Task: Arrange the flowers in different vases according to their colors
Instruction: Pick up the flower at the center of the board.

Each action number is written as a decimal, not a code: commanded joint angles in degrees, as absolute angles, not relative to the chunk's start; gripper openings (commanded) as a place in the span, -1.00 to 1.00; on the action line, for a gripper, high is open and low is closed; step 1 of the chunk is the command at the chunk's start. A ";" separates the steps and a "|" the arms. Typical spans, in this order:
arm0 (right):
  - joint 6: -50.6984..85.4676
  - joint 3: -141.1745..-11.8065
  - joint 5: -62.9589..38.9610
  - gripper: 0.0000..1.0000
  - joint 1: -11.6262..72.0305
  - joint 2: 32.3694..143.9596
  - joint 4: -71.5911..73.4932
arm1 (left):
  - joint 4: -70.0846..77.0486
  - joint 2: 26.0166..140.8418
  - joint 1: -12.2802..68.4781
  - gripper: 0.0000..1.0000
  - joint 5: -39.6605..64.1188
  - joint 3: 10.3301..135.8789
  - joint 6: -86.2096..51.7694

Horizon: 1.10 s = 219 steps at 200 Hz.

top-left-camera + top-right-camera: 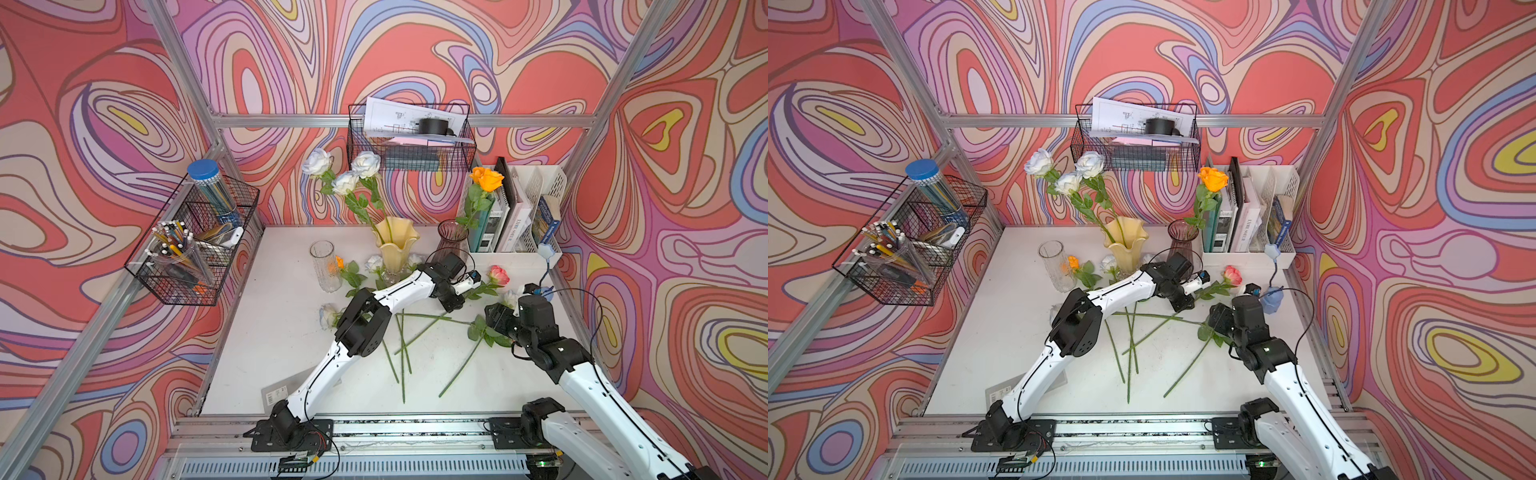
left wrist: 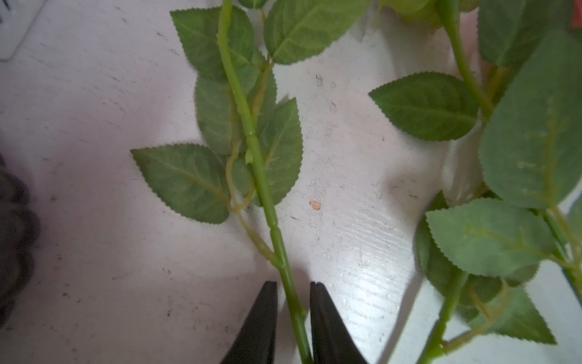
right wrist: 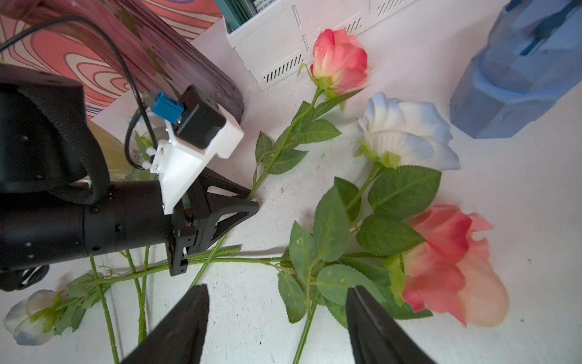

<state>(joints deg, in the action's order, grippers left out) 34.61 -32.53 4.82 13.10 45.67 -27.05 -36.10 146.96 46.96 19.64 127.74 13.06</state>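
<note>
Finding the left gripper (image 2: 293,285) set narrow about the stem (image 2: 252,141) of a small pink rose (image 3: 340,60), touching it on one side, a slit showing on the other; cannot tell whether clamped. Noted that rose's head at 2 o'clock on the table (image 1: 282,332), near the white file rack (image 1: 552,178). Found the right gripper (image 3: 278,290) spread wide, gripping nothing, over the leaves of a second pink rose (image 3: 450,264) at 3 o'clock, a white rose (image 3: 406,132) just beside. Recorded the yellow vase (image 1: 395,243) at 12 o'clock holding three white roses (image 1: 345,183), the purple vase (image 1: 452,237) at 1 o'clock holding an orange rose (image 1: 487,178), the clear vase (image 1: 322,266) at 11 o'clock with a loose orange rose (image 1: 338,262) beside.
</note>
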 commanded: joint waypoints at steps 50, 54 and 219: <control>32.50 -34.20 5.90 0.42 12.79 39.52 -31.21 | -35.17 141.62 47.59 -1.00 13.70 124.58 11.52; 32.23 -34.19 5.89 0.42 12.75 39.05 -31.34 | -34.05 140.73 47.63 -1.00 13.09 123.57 11.35; 28.65 -26.31 -6.86 0.19 12.79 24.40 -26.84 | -9.30 119.97 49.27 -1.00 16.15 115.49 1.65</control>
<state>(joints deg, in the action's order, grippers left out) 29.91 -27.92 -1.32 13.08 24.64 -28.77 -12.84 125.23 49.21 14.87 113.32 4.34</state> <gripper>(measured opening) 0.622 0.086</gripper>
